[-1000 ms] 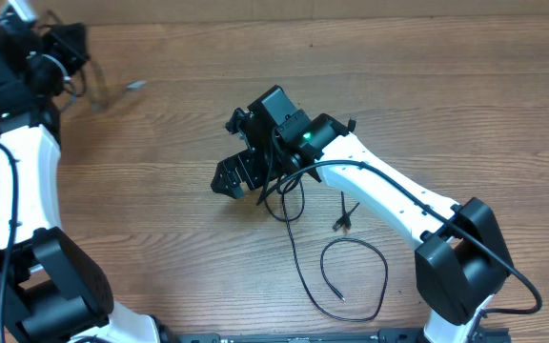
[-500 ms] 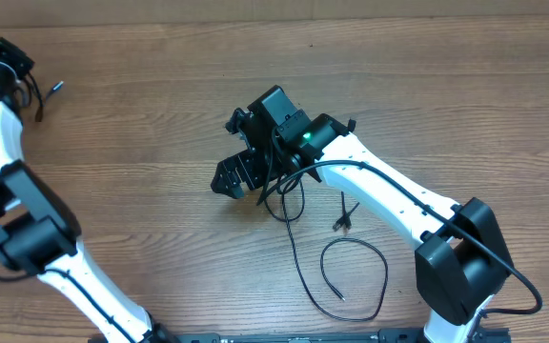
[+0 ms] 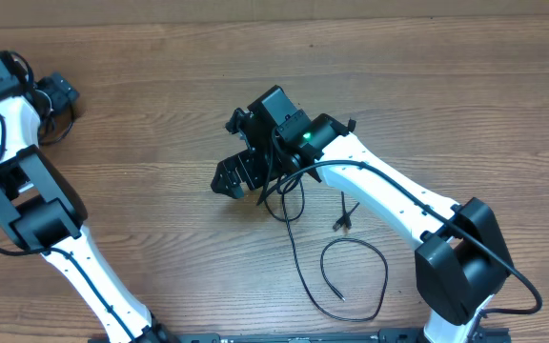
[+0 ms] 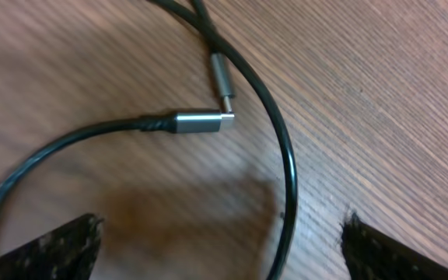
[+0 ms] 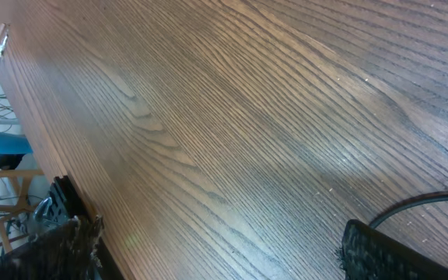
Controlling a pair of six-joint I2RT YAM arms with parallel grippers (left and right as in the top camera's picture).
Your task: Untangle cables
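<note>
Overhead, wood-grain table [image 3: 160, 57]: left gripper [image 3: 61, 94] spread over a cable [image 4: 289, 175] at the far-left edge, right gripper [image 3: 239, 174] spread beside the central cables [image 3: 292, 246]. Since earlier, the left gripper swung inward and let go; the right stayed put.

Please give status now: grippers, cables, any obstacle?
Left gripper open, right gripper open, nothing held. One cable flat under left gripper; other cables at centre, partly hidden under right gripper. No obstacle seen.

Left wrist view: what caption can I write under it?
Black cables and two silver plug tips lying on the wooden table before the open left gripper.
</note>
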